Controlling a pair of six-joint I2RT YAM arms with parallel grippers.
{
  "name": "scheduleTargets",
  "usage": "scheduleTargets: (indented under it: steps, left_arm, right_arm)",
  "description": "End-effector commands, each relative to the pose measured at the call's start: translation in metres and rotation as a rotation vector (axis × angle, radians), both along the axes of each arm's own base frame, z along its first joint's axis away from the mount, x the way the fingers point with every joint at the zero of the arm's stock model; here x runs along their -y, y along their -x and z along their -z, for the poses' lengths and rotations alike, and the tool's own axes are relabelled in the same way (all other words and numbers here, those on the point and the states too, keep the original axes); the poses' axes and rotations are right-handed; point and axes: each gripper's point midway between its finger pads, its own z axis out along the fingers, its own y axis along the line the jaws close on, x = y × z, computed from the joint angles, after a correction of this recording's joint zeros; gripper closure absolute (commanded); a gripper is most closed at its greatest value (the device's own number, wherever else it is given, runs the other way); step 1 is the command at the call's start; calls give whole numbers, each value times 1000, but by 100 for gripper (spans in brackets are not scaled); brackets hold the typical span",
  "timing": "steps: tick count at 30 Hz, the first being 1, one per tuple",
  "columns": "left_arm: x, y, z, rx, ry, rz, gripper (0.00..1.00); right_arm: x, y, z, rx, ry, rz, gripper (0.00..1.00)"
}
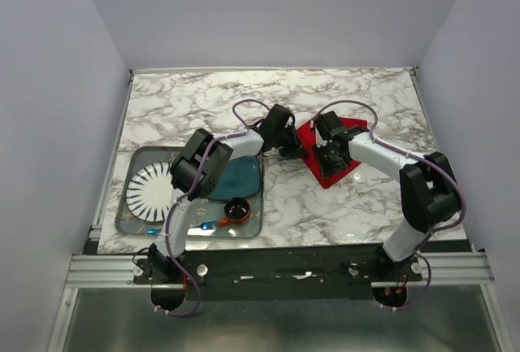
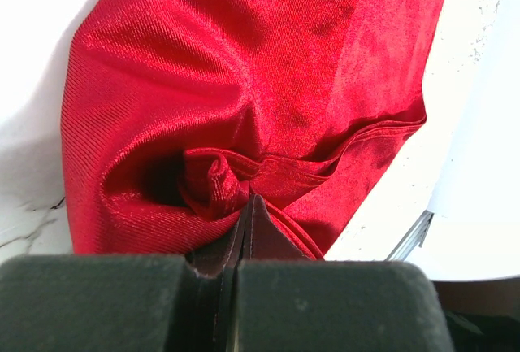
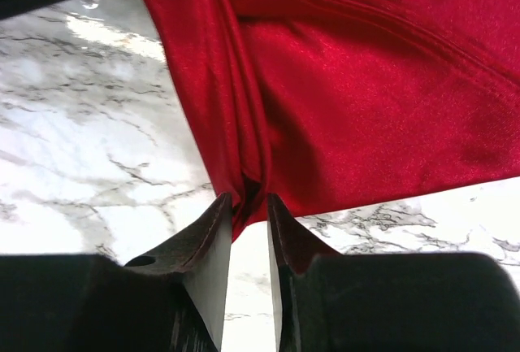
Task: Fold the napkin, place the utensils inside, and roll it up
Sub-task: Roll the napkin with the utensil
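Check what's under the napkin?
The napkin lies on the marble table, bare marble showing at its edges. Anything under its folds is covered and cannot be seen.

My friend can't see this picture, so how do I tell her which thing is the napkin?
Start at the marble table, then look right of the grey tray, to where the left gripper and right gripper meet. The napkin is the cloth bunched between them. It is the only bright red, soft thing there.
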Motion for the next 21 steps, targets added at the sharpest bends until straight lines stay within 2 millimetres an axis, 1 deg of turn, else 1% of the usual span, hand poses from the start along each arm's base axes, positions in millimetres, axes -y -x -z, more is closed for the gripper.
scheduleTargets:
  steps: [1, 4, 5, 9, 11, 12, 13, 16, 17, 18, 19, 20, 21]
  left_arm:
    - [-47, 42, 94, -196, -260, -9, 100]
    - [-47, 42, 94, -198, -260, -8, 100]
    - [-47, 42, 94, -199, -261, -7, 100]
    - [-47, 42, 96, -199, -263, -4, 100]
    - [-47, 42, 96, -203, -262, -3, 100]
    - [-47, 42, 96, -202, -261, -3, 100]
    - [-47, 43, 97, -206, -262, -2, 100]
    - [-49, 43, 97, -205, -263, -5, 100]
    - [-48, 43, 98, -206, -261, -5, 100]
    - [-48, 43, 98, -208, -259, -6, 100]
    - [-48, 43, 97, -208, -258, -8, 100]
    - [-47, 42, 97, -205, -255, -8, 100]
    - [-47, 41, 96, -203, -255, -9, 100]
  right_arm:
    - [16, 2, 15, -30, 67, 26, 71]
    - [24, -2, 22, -41, 113, 39, 73]
    - [30, -2, 23, -44, 149, 46, 74]
    - [30, -9, 21, -38, 164, 39, 75]
    - [22, -15, 4, 24, 117, 33, 71]
    - [19, -17, -5, 57, 105, 35, 66]
    - [16, -20, -22, 114, 78, 31, 60]
    - [-5, -25, -42, 170, -16, -29, 57]
    - [-15, -28, -49, 192, -68, -46, 57]
    - [-21, -29, -48, 187, -90, -61, 58]
    - [-25, -31, -49, 188, -108, -60, 61]
    - [-28, -37, -46, 184, -108, -57, 65]
    - [-34, -39, -44, 173, -131, -68, 67]
